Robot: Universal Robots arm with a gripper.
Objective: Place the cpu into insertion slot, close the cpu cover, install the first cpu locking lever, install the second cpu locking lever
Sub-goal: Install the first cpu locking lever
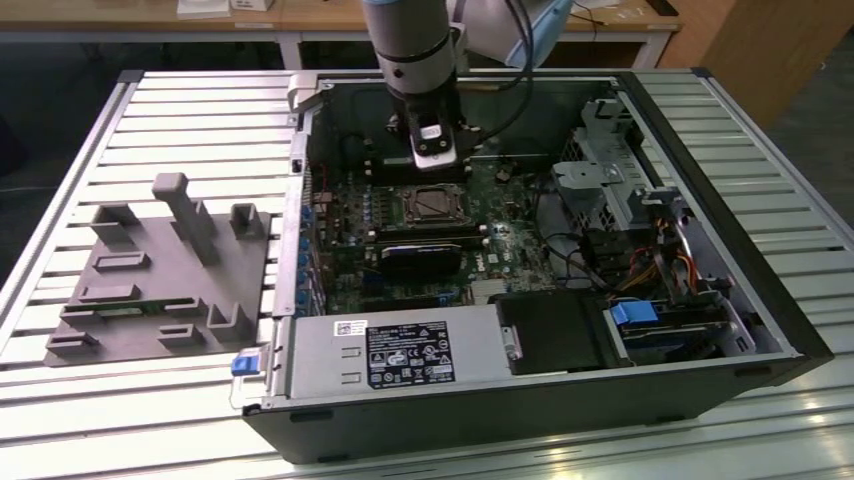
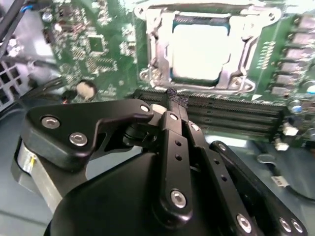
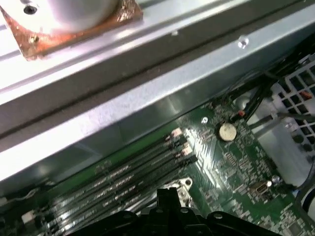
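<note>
The cpu (image 2: 199, 49) lies pale and flat in the insertion slot (image 1: 430, 205) on the green motherboard inside the open computer case. The cpu cover (image 2: 237, 64), a silver frame, lies down around the chip's face. How the locking levers stand I cannot tell. My gripper (image 2: 175, 100) hangs a little above the board, beside the socket and over the black memory slots (image 2: 231, 108). Its black fingers meet at the tips with nothing between them. In the exterior view the gripper (image 1: 435, 158) is just behind the socket, under the upright arm.
A grey fixture (image 1: 160, 270) with upright holders stands at the exterior view's left of the case. A power supply (image 1: 400, 355) fills the case's near side, and drive bays (image 1: 627, 190) and cables lie to the right. A coin battery (image 2: 84, 89) sits near the socket. The case wall (image 3: 147, 98) runs close by.
</note>
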